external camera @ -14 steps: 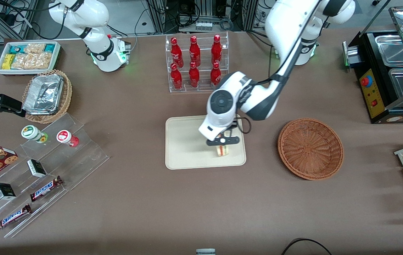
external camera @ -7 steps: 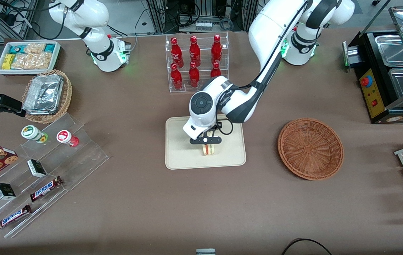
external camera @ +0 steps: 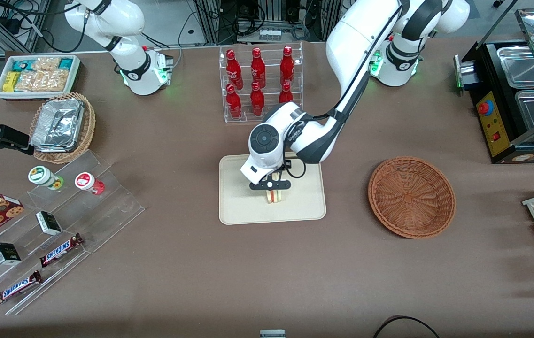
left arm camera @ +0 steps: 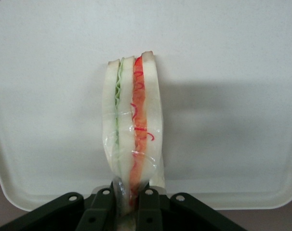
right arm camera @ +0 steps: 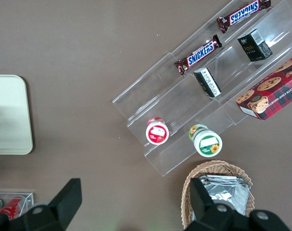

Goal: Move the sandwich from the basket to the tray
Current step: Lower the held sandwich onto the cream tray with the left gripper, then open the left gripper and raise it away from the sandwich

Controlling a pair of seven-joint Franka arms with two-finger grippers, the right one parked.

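The sandwich (external camera: 274, 195) (left arm camera: 132, 130) is a wedge of pale bread in clear wrap with green and orange-red filling stripes. My left gripper (external camera: 270, 186) (left arm camera: 129, 206) is shut on its end and holds it just above the middle of the cream tray (external camera: 238, 197) (left arm camera: 223, 72). I cannot tell whether the sandwich touches the tray. The reddish-brown wicker basket (external camera: 411, 196) sits beside the tray, toward the working arm's end of the table, with nothing in it.
A clear rack of red bottles (external camera: 259, 82) stands farther from the front camera than the tray. Toward the parked arm's end are acrylic steps (external camera: 55, 225) with snacks, a tan basket of foil containers (external camera: 62, 126) and a white bin of packets (external camera: 36, 75).
The gripper has carried the sandwich across the tray toward the parked arm's end and a little lower. It stays shut on the sandwich.
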